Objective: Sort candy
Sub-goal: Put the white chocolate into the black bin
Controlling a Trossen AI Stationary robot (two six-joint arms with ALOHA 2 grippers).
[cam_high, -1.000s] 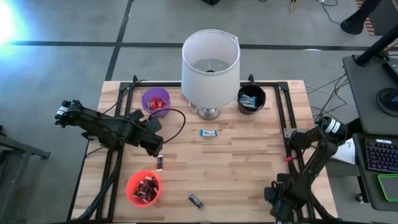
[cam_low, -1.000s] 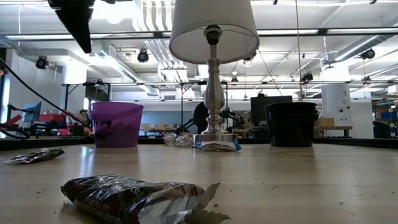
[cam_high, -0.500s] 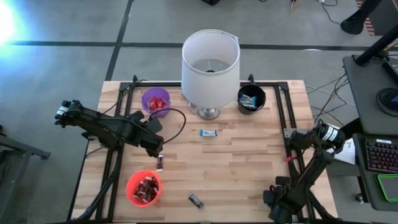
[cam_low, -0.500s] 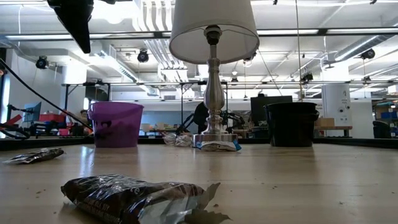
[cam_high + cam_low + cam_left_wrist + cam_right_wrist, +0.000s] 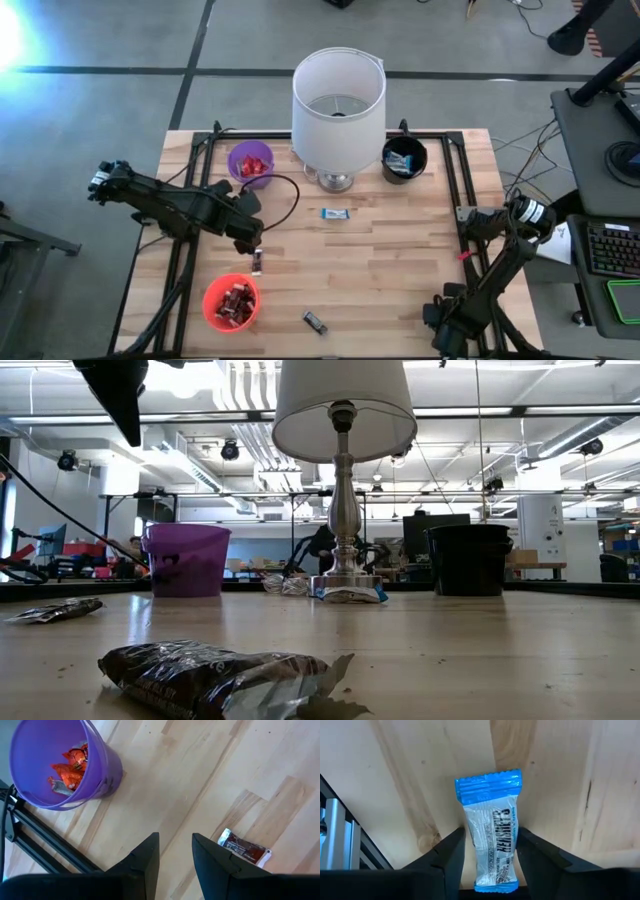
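Observation:
A blue-and-white candy point(image 5: 490, 820) lies flat on the wooden table near its near right corner. My right gripper point(image 5: 491, 836) points down over it, open, one finger on each long side; in the high view the arm hides this candy. My left gripper point(image 5: 175, 840) hangs open and empty above the table at mid-left point(image 5: 250, 236), between the purple cup point(image 5: 60, 765) and a dark red candy point(image 5: 245, 850). Another blue-and-white candy point(image 5: 335, 213) lies near the lamp, and a dark candy point(image 5: 315, 321) lies near the front edge. My right gripper's fingers point(image 5: 452, 855) stand close along the two long sides point(image 5: 470, 845) of the blue-and-white candy, coming from above and lying along it. I cannot tell whether they touch it. The candy lies flat on the table.
A lamp point(image 5: 338, 100) with a white shade stands at the far middle. The purple cup point(image 5: 250, 163) holds red candy, the black cup point(image 5: 404, 158) blue candy, and the red cup point(image 5: 231, 302) dark candy. Black frame rails point(image 5: 455, 190) run along the table's sides.
My right arm has sunk a little toward the table at the near right corner. My left arm has kept still, and the loose candies lie where they were.

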